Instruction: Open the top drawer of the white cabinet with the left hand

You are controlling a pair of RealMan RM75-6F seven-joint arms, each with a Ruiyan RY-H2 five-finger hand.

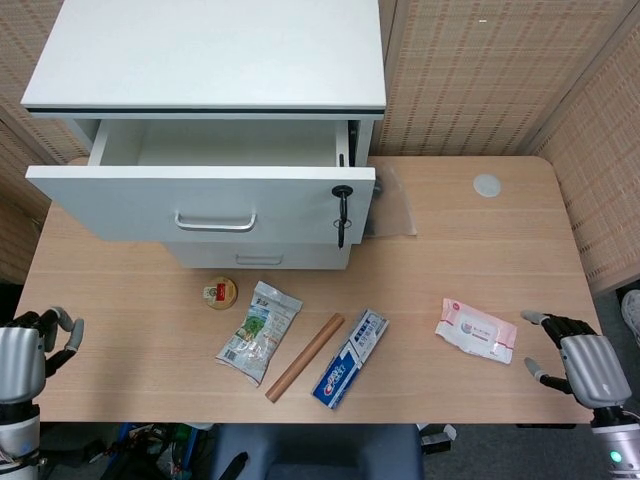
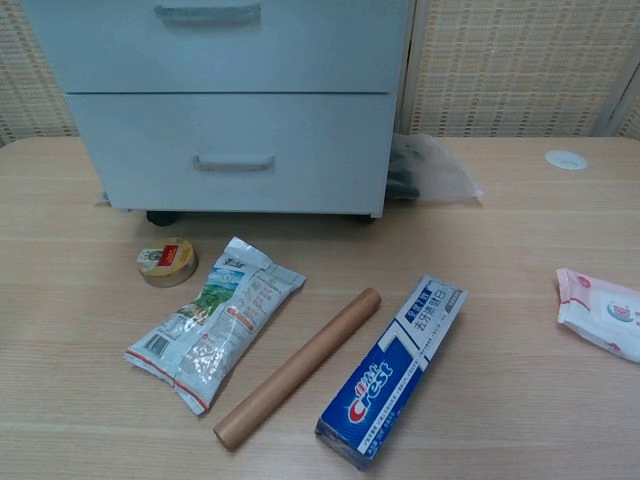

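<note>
The white cabinet stands at the table's back left. Its top drawer is pulled out, showing a bare white inside, with a metal handle on its front and a black key at its right end. The chest view shows the drawer fronts from the front. My left hand hangs off the table's left front corner, fingertips nearly touching, holding nothing, well away from the drawer. My right hand sits at the table's right front edge, open and empty. Neither hand appears in the chest view.
On the table in front of the cabinet lie a small round tin, a green snack packet, a wooden rolling pin and a blue toothpaste box. A pink wipes pack lies right, a white disc at the back.
</note>
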